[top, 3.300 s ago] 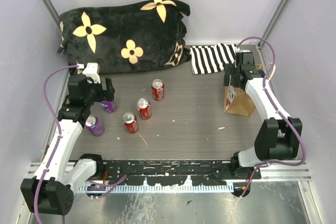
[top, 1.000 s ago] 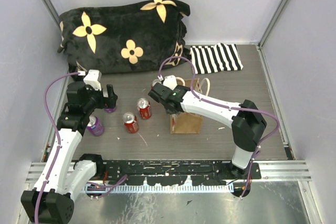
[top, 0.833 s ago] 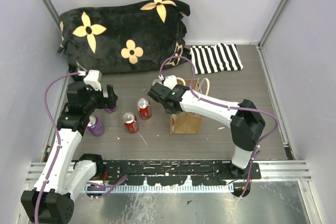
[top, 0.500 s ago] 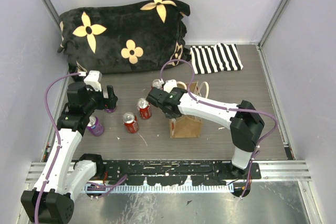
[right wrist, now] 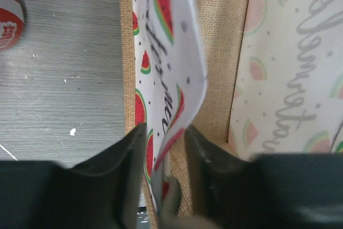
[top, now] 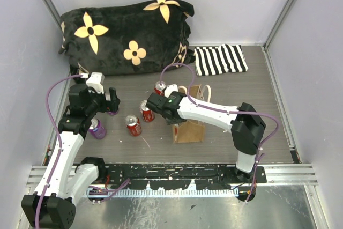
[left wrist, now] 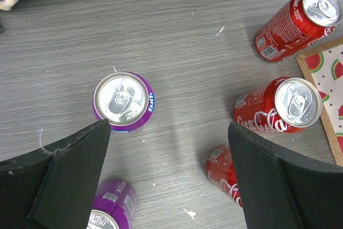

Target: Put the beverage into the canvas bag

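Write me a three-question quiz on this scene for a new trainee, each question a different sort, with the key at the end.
1. True or false: the left gripper is open, with a purple can standing upright below it.
2. How many red cans stand on the table? A: two. B: three. C: five.
3. Fill in the blank: the right gripper straddles the inner lining of the canvas bag, which is printed with ____.

Key: 1 true; 2 B; 3 watermelons.
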Robot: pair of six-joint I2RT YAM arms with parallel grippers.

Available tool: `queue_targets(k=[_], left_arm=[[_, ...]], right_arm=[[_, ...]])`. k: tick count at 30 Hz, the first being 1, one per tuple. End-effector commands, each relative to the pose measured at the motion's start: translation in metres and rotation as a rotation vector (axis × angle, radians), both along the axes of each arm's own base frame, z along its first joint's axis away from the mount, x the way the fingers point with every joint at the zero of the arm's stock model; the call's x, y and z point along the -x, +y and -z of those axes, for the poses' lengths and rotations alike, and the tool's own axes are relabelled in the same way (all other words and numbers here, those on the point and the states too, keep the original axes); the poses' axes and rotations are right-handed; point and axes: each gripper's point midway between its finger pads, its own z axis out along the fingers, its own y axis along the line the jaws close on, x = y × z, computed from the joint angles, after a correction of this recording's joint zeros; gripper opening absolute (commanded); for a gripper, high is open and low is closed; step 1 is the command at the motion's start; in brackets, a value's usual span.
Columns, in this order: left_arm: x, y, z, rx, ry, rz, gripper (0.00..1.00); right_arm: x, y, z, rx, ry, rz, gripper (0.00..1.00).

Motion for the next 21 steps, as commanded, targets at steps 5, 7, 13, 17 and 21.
queue_targets(k=[5, 7, 13, 17, 21], left_arm=[[0.001, -0.003, -0.012, -0.006, -0.039, 0.036, 0.98], [0.001, -0.004, -0.012, -0.005, -0.038, 0.039, 0.98], [-0.001, -0.006, -0.012, 0.005, -0.038, 0.043, 0.98], [-0.002, -0.006, -0.012, 0.008, -0.038, 0.046, 0.98], [-0.002, -0.007, -0.011, 0.009, -0.037, 0.047, 0.98]], right_arm=[[-0.019, 0.034, -0.054, -0.155, -0.103, -0.07, 0.7], [-0.022, 0.04, -0.068, -0.2, -0.126, -0.081, 0.73], [-0.026, 0.04, -0.097, -0.222, -0.165, -0.073, 0.76], [-0.027, 0.033, -0.107, -0.22, -0.192, -0.05, 0.79], [-0.031, 0.026, -0.118, -0.214, -0.232, -0.026, 0.81]])
